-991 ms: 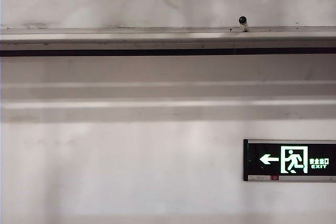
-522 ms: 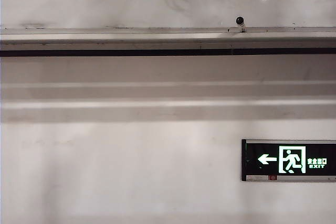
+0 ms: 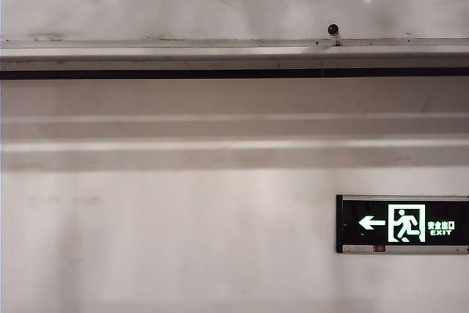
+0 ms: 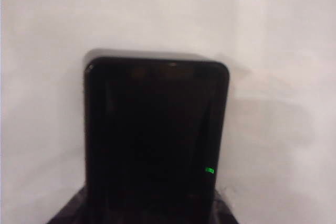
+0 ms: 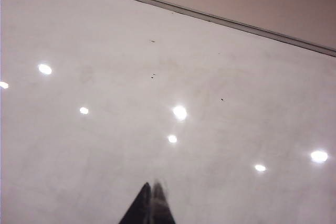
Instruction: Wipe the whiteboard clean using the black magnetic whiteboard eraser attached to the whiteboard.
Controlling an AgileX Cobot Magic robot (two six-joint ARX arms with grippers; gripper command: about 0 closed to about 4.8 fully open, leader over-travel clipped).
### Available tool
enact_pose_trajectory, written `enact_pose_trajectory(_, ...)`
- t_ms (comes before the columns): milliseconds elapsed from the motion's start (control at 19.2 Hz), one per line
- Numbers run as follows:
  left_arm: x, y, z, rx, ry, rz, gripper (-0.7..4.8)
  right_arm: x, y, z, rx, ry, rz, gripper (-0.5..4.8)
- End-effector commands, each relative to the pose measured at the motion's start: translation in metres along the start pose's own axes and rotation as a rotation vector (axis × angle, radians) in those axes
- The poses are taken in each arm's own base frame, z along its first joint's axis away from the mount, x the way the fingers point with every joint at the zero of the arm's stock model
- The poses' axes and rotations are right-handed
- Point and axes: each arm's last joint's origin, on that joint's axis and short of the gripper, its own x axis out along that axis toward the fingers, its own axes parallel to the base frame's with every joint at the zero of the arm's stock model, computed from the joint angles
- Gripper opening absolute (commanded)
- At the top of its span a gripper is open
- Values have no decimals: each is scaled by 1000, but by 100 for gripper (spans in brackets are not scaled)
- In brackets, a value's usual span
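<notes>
2 grippers work at the whiteboard (image 3: 234,5), whose glossy panel fills the top of the exterior view above its pale metal rail (image 3: 183,48), with the green exit sign (image 3: 402,223) on the matte wall well below that rail. The left gripper (image 4: 152,211) holds the black eraser (image 4: 156,140) between its jaws, the eraser's far end against the whiteboard's surface (image 4: 273,35), though the fingers themselves are mostly out of sight. The right gripper (image 5: 151,203) points at the whiteboard (image 5: 157,77) without touching it, its 2 dark fingertips pressed together and holding nothing
</notes>
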Motion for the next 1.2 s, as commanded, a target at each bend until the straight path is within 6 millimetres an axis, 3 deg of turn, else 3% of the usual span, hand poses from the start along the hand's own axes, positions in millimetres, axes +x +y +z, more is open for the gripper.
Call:
enact_pose_trajectory(52,6,44,-2,5,27,300,83,-1,-2,4,22,-18,-7,-1)
enact_pose_trajectory(574,-3,71,11,14,29,357,83,-1,-2,3,30,-17,-6,-1)
enact_pose_trajectory(782,-1,53,-3,54,121,42,79,-1,-2,4,31,-21,-5,-1)
enact_pose_trajectory(939,7,39,-31,66,225,-168,79,-1,-2,4,31,-20,-5,-1)
enact_pose_trajectory(1200,8,5,-46,179,257,-345,79,-1,-2,4,54,-25,-4,-1)
